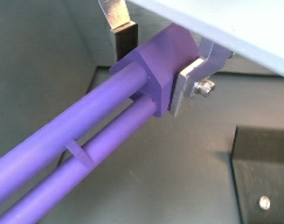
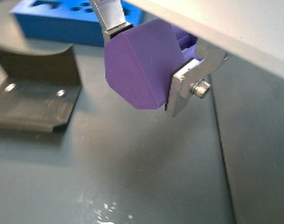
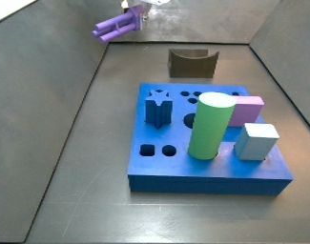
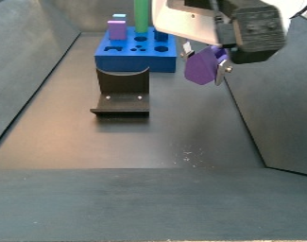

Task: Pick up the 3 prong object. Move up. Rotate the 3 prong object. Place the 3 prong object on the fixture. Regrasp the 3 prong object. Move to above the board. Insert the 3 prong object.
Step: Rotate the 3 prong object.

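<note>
The small light-purple plastic 3 prong object [image 1: 97, 140] is being held off the floor, clamped at its blocky end between the flat silver fingers [image 1: 193, 77] of the gripper [image 2: 147, 54], with its long prongs lying roughly level and pointing away from the hand. In a side view the gripper [image 4: 209, 64] is hanging in the air well above the grey floor, to one side of the small dark brown fixture [image 4: 122, 99] with the curved notch, and short of the large flat blue board [image 4: 134, 55]. In another side view the piece [image 3: 115, 27] is seen near the far corner, apart from the fixture [image 3: 193, 63].

Several risks are being judged from this pose. Only the thick end is being gripped, so the long prongs could be levered downward during rotation, and the piece could be twisted in the pads. If the piece is being lowered off-centre, the notch [image 2: 33, 63] could be missed and the piece could roll onto the floor. A tilted rest there would spoil the regrasp, and the later insertion would then be misaligned with its hole. On the way to the board, the tall green cylinder [image 3: 211, 126], the pink cube [image 3: 249, 110] and the dark blue star peg [image 3: 158, 110] could be struck by the prongs.

No brand, label or writing is being made out in any view.
</note>
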{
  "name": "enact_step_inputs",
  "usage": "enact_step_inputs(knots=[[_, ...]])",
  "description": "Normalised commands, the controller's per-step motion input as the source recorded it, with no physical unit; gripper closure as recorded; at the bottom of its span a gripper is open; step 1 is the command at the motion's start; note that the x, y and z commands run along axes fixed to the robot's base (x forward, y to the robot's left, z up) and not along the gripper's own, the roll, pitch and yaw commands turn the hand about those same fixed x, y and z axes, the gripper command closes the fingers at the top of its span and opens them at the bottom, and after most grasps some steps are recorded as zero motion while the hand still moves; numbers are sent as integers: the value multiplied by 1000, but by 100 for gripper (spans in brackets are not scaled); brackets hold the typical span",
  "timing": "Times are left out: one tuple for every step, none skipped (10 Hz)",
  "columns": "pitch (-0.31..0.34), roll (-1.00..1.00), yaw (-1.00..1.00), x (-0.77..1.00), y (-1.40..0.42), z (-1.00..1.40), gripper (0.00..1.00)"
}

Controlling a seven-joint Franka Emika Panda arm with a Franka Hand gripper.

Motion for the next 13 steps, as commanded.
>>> enact_step_inputs(knots=[[-3, -10, -1000, 8, 13, -11, 100], [-3, -11, -1000, 8, 13, -11, 100], [-3, -12, -1000, 8, 12, -11, 100], [-3, -13, -1000, 8, 12, -11, 100], [-3, -14, -1000, 8, 11, -12, 100], [-3, -15, -1000, 8, 11, -12, 100], [-4, -16, -1000, 8, 10, -12, 100], [-4, -19, -1000, 8, 9, -12, 100], [-4, -20, -1000, 8, 10, -12, 100], [-5, -21, -1000, 8, 10, -12, 100], [-5, -22, -1000, 8, 10, -12, 100], [-5, -23, -1000, 8, 10, -12, 100], [-5, -24, -1000, 7, 10, -12, 100]])
